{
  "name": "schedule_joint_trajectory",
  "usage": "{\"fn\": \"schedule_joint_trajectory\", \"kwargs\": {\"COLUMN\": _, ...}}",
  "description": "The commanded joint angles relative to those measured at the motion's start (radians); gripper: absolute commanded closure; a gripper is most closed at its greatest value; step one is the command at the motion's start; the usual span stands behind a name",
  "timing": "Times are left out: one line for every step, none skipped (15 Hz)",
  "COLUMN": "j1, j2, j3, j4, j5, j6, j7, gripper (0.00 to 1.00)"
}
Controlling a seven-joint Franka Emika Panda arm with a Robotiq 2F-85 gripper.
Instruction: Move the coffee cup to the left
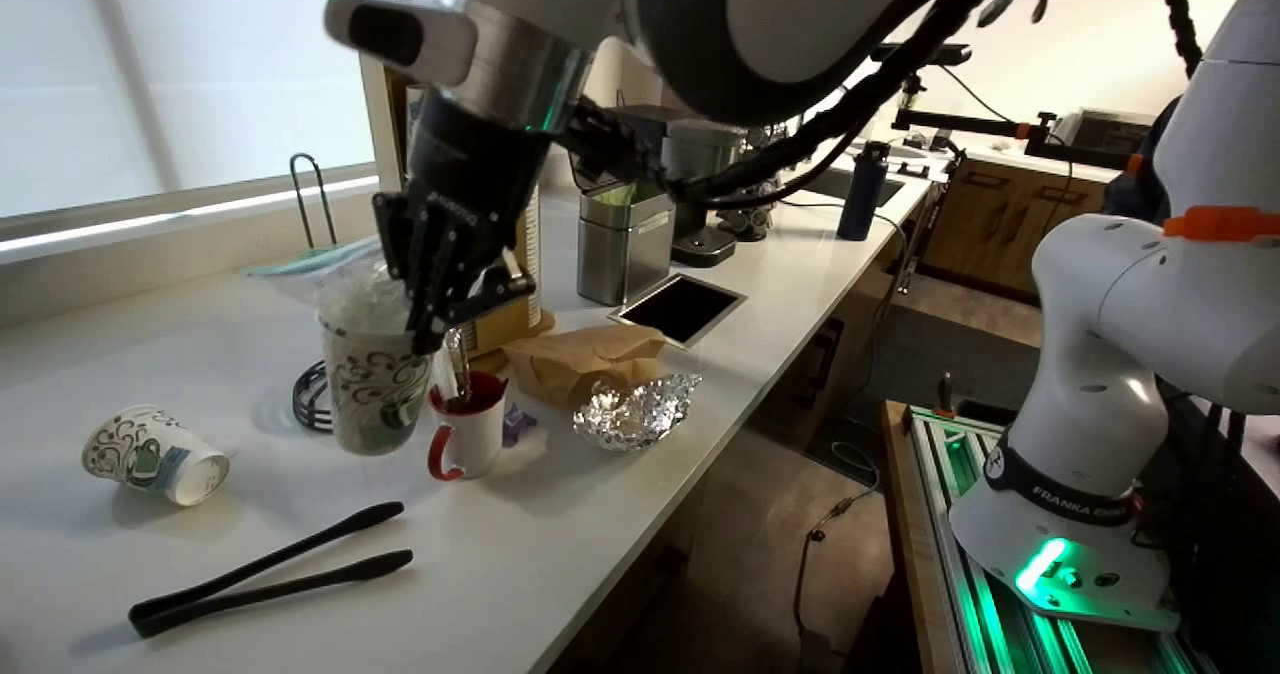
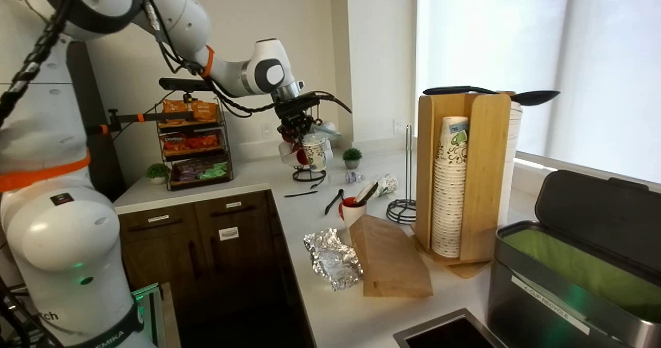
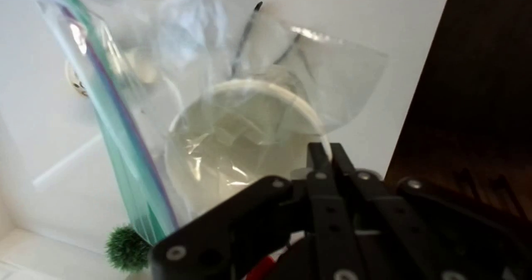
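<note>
One coffee cup (image 1: 372, 382) below hand (image 3: 326, 149), gripped by rim.

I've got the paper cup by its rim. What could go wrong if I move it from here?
The end effector pinches the paper cup at one side of its rim, so it may swivel or slip. The clear zip bag trails past that rim and could snag or pull free. A tipped cup lies on its side on the counter and might roll if bumped.
</note>
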Motion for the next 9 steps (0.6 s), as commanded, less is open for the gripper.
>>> {"fn": "schedule_joint_trajectory", "kwargs": {"j1": -0.028, "j2": 0.214, "j3": 0.057, "j4": 0.204, "j5": -0.010, "j6": -0.066, "j7": -0.106, "gripper": 0.99}}
{"fn": "schedule_joint_trajectory", "kwargs": {"j1": -0.042, "j2": 0.239, "j3": 0.072, "j4": 0.229, "j5": 0.019, "j6": -0.058, "j7": -0.149, "gripper": 0.99}}
{"fn": "schedule_joint_trajectory", "kwargs": {"j1": -0.044, "j2": 0.165, "j3": 0.069, "j4": 0.135, "j5": -0.009, "j6": -0.017, "j7": -0.072, "gripper": 0.95}}
{"fn": "schedule_joint_trajectory", "kwargs": {"j1": -0.049, "j2": 0.205, "j3": 0.078, "j4": 0.169, "j5": -0.008, "j6": -0.016, "j7": -0.092, "gripper": 0.95}}
{"fn": "schedule_joint_trajectory", "kwargs": {"j1": -0.052, "j2": 0.230, "j3": 0.083, "j4": 0.194, "j5": -0.009, "j6": -0.016, "j7": -0.102, "gripper": 0.95}}
{"fn": "schedule_joint_trajectory", "kwargs": {"j1": -0.053, "j2": 0.243, "j3": 0.084, "j4": 0.210, "j5": -0.009, "j6": -0.018, "j7": -0.107, "gripper": 0.95}}
{"fn": "schedule_joint_trajectory", "kwargs": {"j1": -0.055, "j2": 0.247, "j3": 0.085, "j4": 0.217, "j5": -0.009, "j6": -0.021, "j7": -0.112, "gripper": 0.95}}
{"fn": "schedule_joint_trajectory", "kwargs": {"j1": -0.047, "j2": 0.262, "j3": 0.080, "j4": 0.226, "j5": -0.023, "j6": -0.017, "j7": -0.092, "gripper": 0.99}}
{"fn": "schedule_joint_trajectory", "kwargs": {"j1": -0.036, "j2": 0.293, "j3": 0.077, "j4": 0.245, "j5": -0.046, "j6": -0.016, "j7": -0.067, "gripper": 0.99}}
